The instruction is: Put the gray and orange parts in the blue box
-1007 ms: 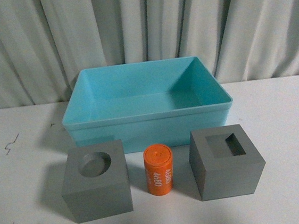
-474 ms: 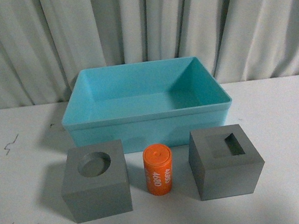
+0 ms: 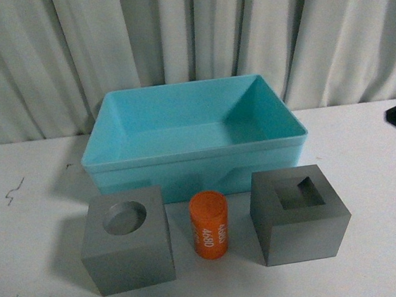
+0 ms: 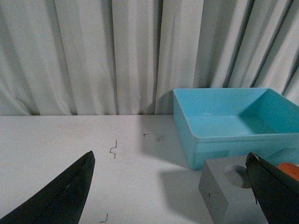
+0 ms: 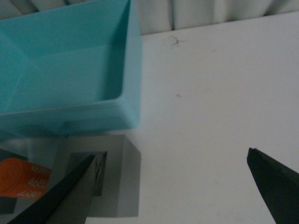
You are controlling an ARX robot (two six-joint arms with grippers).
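With left gripper (image 4: 169, 153) and right gripper (image 5: 171, 154) both gaping empty, the right one's finger (image 5: 60, 196) may clip the right gray cube (image 5: 124, 186) — shoving it into the orange cylinder (image 5: 18, 179).

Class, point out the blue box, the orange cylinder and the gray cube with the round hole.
blue box (image 3: 186, 174), front view, on its front wall
orange cylinder (image 3: 210, 226), front view, on its side
gray cube with the round hole (image 3: 129, 266), front view, on its front face
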